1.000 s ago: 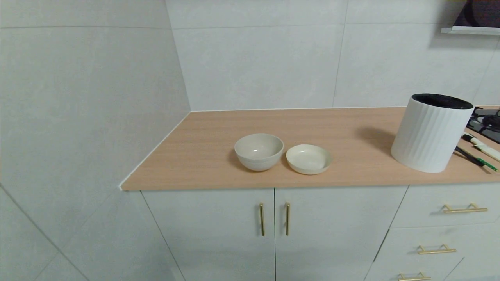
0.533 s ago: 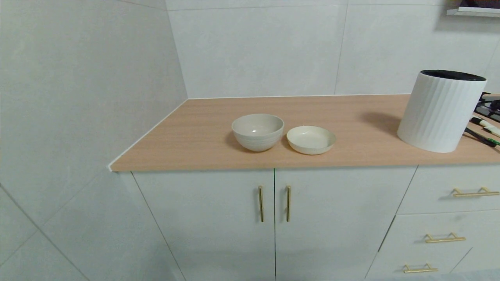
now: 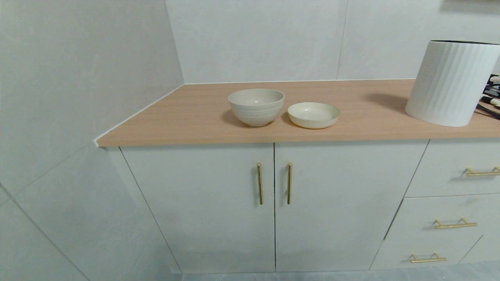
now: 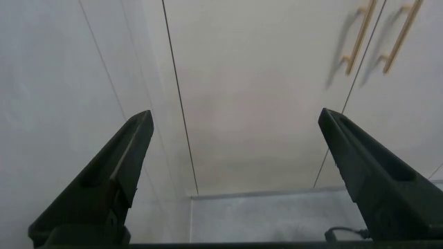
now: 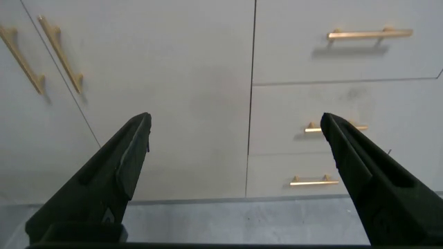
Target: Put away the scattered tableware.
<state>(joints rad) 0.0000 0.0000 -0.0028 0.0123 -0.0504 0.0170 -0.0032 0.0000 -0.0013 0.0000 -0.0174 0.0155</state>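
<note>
Head view: bowl and dish side by side on the surface above the cabinet doors, white canister well to their right; left pincer and right pincer both gape wide, empty.

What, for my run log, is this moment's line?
bowl, dish on counter | cabinet doors shut | left jaws open | right jaws open

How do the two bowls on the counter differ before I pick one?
The deep bowl stands taller, with steep, ribbed grey-beige sides; the shallow dish is low, flared, smooth and creamier. The deep bowl sits left of the shallow dish. Both are upright and empty on the countertop.
</note>
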